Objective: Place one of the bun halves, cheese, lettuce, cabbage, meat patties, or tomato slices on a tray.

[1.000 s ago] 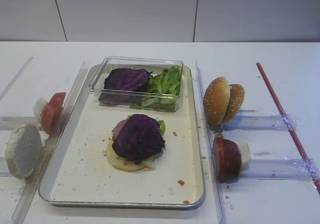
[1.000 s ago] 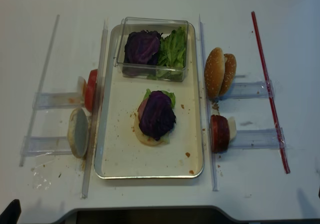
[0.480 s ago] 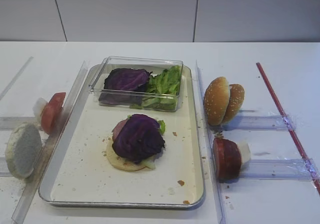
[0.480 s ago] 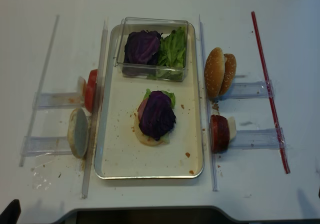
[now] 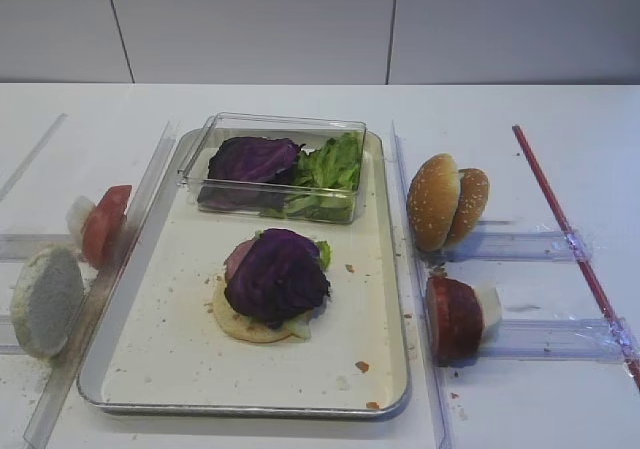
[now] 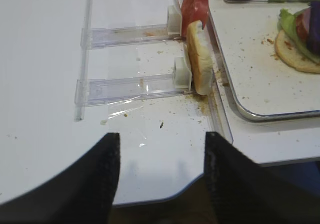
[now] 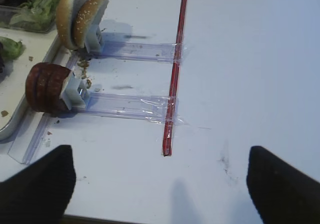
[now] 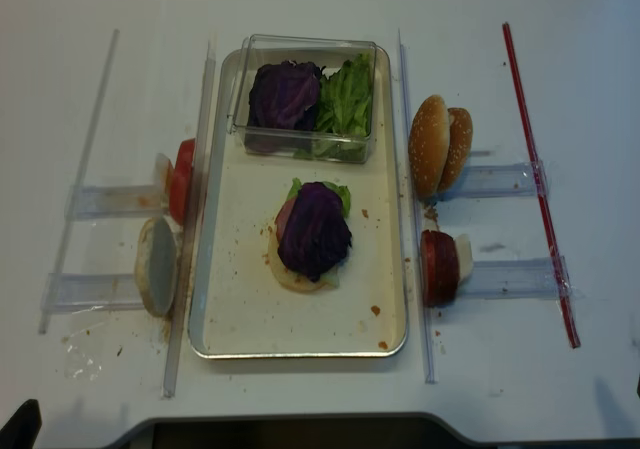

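Tomato slice (image 6: 194, 6) upright in its clear holder just left of the tray (image 6: 250, 115), beside the pale bun half (image 6: 199, 59): soft, wet, slippery, easily torn. Best pinched lightly across both flat faces near the top edge. Left gripper (image 6: 162, 176) half open and right gripper (image 7: 160, 184) spread wide, both holding nothing.

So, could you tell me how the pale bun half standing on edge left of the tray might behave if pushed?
The pale bun half stands on edge against a clear holder, so it would probably tip flat. Crumbs beneath suggest it sheds easily. It looks soft, likely denting under firm pressure.
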`<act>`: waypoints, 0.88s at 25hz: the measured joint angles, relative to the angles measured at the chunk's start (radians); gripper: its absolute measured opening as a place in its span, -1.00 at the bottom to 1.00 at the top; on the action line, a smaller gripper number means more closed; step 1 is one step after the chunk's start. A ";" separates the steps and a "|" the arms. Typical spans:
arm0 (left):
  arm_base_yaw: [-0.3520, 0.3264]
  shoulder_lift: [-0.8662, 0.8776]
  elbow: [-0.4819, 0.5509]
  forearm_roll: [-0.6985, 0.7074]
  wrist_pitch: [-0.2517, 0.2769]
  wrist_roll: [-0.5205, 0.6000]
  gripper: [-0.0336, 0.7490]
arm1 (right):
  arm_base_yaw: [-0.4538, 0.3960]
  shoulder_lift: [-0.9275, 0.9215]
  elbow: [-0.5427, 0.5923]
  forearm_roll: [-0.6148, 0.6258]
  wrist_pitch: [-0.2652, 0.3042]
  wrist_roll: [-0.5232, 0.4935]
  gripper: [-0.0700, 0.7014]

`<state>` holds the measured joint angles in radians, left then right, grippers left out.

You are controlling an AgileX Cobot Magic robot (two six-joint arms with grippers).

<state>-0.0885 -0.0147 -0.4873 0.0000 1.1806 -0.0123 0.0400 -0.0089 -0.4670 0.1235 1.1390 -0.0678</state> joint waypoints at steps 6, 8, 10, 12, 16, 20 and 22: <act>0.000 0.000 0.000 0.000 0.000 0.000 0.01 | 0.000 0.000 0.000 0.000 0.000 0.002 0.98; 0.000 0.000 0.000 0.000 0.000 0.000 0.01 | 0.000 0.000 0.000 0.000 0.000 0.004 0.98; 0.000 0.000 0.000 0.000 0.000 0.000 0.01 | 0.000 0.000 0.000 0.000 0.000 0.004 0.98; 0.000 0.000 0.000 0.000 0.000 0.000 0.01 | 0.000 0.000 0.000 0.000 0.002 0.004 0.98; 0.000 0.000 0.000 0.000 0.000 0.000 0.01 | 0.000 0.000 0.000 0.000 0.002 0.004 0.98; 0.000 0.000 0.000 0.000 0.000 0.000 0.01 | 0.000 0.000 0.000 0.000 0.002 0.004 0.98; 0.000 0.000 0.000 0.000 0.000 0.000 0.01 | 0.000 0.000 0.000 0.000 0.002 0.004 0.98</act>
<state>-0.0885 -0.0147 -0.4873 0.0000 1.1806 -0.0123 0.0400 -0.0089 -0.4670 0.1235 1.1408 -0.0640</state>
